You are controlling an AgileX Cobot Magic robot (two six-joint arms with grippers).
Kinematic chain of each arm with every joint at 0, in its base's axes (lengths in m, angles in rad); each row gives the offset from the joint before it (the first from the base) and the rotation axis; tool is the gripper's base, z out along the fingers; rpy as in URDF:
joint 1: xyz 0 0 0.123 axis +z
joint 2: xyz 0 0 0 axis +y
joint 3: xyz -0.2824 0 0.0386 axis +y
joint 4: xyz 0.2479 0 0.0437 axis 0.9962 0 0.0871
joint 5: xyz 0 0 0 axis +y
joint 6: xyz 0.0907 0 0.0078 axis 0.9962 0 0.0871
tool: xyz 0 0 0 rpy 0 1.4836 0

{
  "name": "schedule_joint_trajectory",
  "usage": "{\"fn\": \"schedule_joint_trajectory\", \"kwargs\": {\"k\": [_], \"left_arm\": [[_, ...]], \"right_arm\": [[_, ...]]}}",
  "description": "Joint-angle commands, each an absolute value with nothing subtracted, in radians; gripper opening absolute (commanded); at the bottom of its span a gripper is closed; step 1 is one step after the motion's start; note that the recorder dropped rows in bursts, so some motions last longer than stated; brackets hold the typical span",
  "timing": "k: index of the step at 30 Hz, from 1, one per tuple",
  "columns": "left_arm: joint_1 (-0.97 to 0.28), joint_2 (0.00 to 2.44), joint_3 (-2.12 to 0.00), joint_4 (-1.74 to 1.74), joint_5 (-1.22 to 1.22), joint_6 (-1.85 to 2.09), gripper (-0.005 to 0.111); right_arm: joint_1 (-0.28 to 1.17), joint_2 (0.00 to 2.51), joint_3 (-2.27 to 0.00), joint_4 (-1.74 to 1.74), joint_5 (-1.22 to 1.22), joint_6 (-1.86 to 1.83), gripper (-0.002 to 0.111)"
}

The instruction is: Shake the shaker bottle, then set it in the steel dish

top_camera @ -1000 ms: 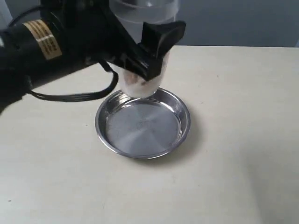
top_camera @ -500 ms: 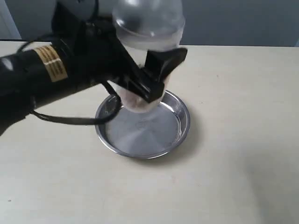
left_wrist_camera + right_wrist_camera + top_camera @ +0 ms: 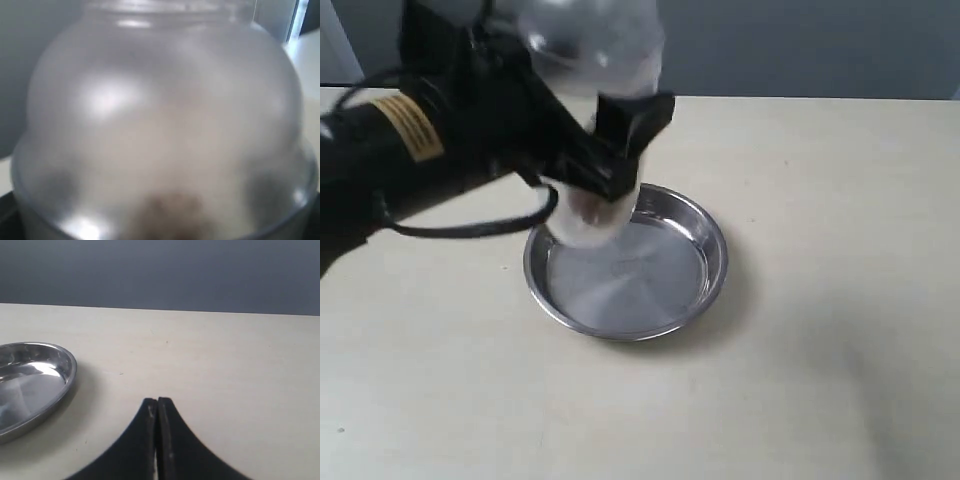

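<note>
My left gripper [image 3: 610, 150] is shut on the shaker bottle [image 3: 592, 60], holding it upright in the air above the back left part of the steel dish [image 3: 705, 235]. The bottle is blurred with motion. Its frosted dome [image 3: 160, 115] fills the left wrist view, with brownish granules dimly showing low inside. The dish holds nothing and also shows in the right wrist view, the steel dish [image 3: 65, 367] lying off to one side of my right gripper [image 3: 158, 402]. That gripper is shut on nothing, well above the bare table.
The cream table [image 3: 820, 380] stretches around the dish. A black cable [image 3: 470, 228] loops under the left arm near the dish's left rim. A dark wall runs behind the table's far edge.
The left gripper and the bottle have swung left, after a slight shift right and down half a second ago. The dish and the right gripper have not moved.
</note>
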State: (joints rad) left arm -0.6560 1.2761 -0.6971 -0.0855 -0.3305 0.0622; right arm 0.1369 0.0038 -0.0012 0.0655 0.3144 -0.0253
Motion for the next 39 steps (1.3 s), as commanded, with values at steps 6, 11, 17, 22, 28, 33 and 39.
{"fn": "schedule_joint_trajectory", "kwargs": {"k": [6, 11, 17, 22, 28, 33, 39], "left_arm": [[-0.674, 1.254, -0.686, -0.082, -0.338, 0.06, 0.0], [-0.692, 1.285, -0.689, 0.01, -0.398, -0.024, 0.0], [-0.66, 1.328, -0.679, -0.018, -0.339, -0.019, 0.0], [-0.691, 1.28, -0.743, 0.025, -0.43, -0.025, 0.0], [-0.648, 1.326, -0.69, -0.064, -0.298, 0.031, 0.0], [-0.681, 1.319, -0.685, -0.021, -0.389, -0.05, 0.0], [-0.689, 1.305, -0.701, -0.174, -0.402, 0.084, 0.0]], "right_arm": [[0.141, 0.0, 0.0, 0.063, 0.303, -0.026, -0.001], [0.141, 0.0, 0.0, 0.063, 0.303, -0.026, -0.001], [0.141, 0.0, 0.0, 0.063, 0.303, -0.026, -0.001], [0.141, 0.0, 0.0, 0.063, 0.305, -0.026, -0.001], [0.141, 0.0, 0.0, 0.063, 0.305, -0.026, -0.001], [0.141, 0.0, 0.0, 0.063, 0.305, -0.026, -0.001], [0.141, 0.0, 0.0, 0.063, 0.305, -0.026, -0.001]]}}
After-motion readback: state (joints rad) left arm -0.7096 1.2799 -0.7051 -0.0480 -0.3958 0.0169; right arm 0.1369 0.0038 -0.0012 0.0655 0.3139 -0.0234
